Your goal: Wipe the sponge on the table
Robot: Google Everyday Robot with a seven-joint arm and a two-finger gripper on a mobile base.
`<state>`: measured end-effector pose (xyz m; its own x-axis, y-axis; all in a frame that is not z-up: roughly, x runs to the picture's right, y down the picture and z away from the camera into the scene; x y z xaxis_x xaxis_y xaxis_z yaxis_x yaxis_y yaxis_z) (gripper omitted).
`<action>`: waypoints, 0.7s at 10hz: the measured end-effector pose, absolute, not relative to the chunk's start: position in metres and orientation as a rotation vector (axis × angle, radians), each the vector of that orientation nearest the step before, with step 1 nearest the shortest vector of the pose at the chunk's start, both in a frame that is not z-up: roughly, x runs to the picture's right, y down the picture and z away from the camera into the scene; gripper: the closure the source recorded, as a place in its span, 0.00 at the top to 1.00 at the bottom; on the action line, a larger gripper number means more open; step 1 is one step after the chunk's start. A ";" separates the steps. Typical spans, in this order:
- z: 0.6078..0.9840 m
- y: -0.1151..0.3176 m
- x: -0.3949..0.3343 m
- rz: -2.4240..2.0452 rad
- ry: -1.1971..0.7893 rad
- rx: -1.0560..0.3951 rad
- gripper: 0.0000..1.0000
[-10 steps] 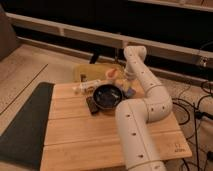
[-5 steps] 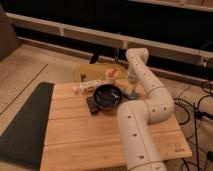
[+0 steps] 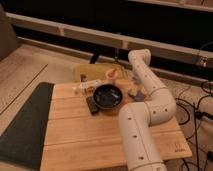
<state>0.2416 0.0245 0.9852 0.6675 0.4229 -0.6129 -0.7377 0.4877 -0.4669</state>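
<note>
End effector (image 3: pixel 133 88) is down at the worktop (image 3: pixel 90 136) on the far side, hanging off the arm's last joint, which folds over the back edge. It's clenched. The sponge (image 3: pixel 135 93) sits right at its tip, flat on the planks, a blue-grey patch partly hidden by the forearm. Looks pinched or pressed from above, but the contact itself is hidden, so I can't confirm a grasp. Steep wrist makes sense: it puts load straight down through the pad so it drags instead of skating. The black bowl (image 3: pixel 107 96) is just left of the end effector, close to the sponge, which limits any stroke that way. The black bar (image 3: pixel 92 106) is beyond the bowl, further left and nearer the camera, and the long white object (image 3: pixel 85 88) is left past the bowl. The yellowish board (image 3: pixel 95 73) lies behind and left, off the worktop's back edge, and the dark mat (image 3: pixel 25 125) is well left on the floor. Bare planks are mostly on the near side of the end effector, so that's probably where there's room to sweep. Stage is ambiguous: pad down with a clenched tool fits mid-stroke or either end of a pass. Risks: clipping the bowl, or the sponge slipping out under side load.
</note>
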 end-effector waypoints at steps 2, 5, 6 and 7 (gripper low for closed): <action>0.996 0.021 0.240 0.739 0.445 -0.743 0.00; 1.008 0.004 0.226 0.703 0.411 -0.685 0.00; 1.013 -0.003 0.216 0.679 0.382 -0.670 0.00; 1.019 -0.009 0.203 0.650 0.346 -0.659 0.00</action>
<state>0.2027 -0.0092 1.0188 0.7505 0.4441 -0.4895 -0.6541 0.6054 -0.4535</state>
